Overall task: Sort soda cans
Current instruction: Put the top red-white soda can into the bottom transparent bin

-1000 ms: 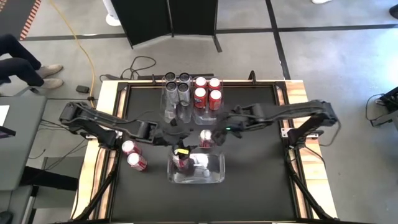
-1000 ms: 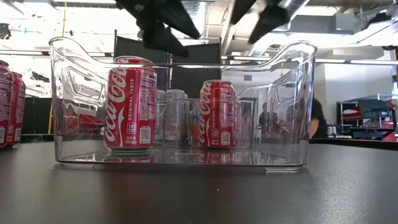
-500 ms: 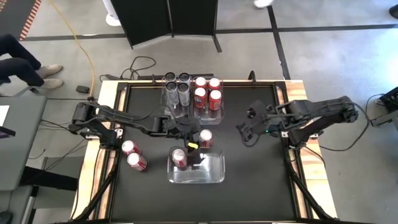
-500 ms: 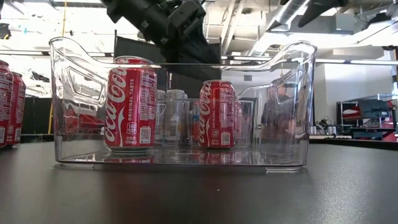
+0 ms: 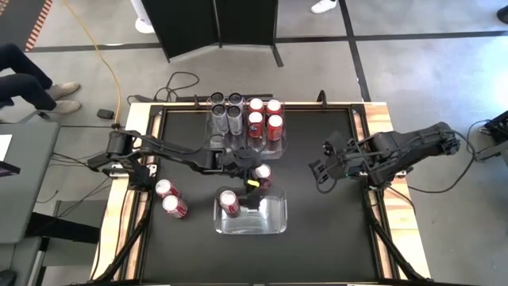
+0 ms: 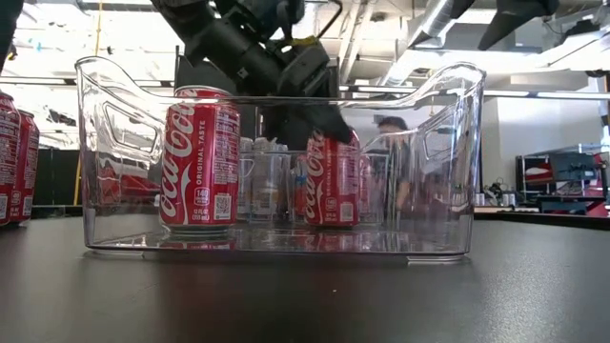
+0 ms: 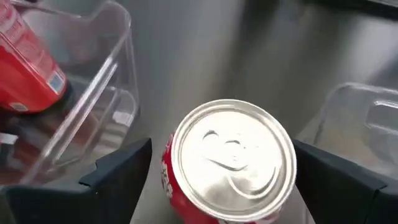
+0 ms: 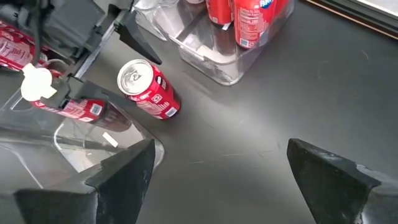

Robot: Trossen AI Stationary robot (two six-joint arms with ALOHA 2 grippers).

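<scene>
The table (image 5: 317, 206) has a matte black top edged in pale wood. On it stand clear, hard plastic bins with rounded corners: a near bin (image 5: 270, 218) with cut-out handles, and two narrower ones at the far edge.

The soda cans are small metal cylinders with shiny silver tops. Four silver-grey cans (image 5: 225, 110) fill the far left bin in a two-by-two block, and four red cans (image 5: 264, 115) with white lettering fill the far right bin the same way. Two more red cans (image 5: 170, 198) stand together near the table's left edge. One red can (image 5: 228, 201) stands upright in the near bin's left end. One last red can (image 5: 262, 174) stands on the bare table between the near bin and the far bins.

The left gripper (image 5: 252, 176) is lowered over this last can, its dark fingers (image 7: 118, 171) spread wide on either side without touching it. The right gripper (image 5: 324, 168) hovers over the table's right side, also wide open and empty.
</scene>
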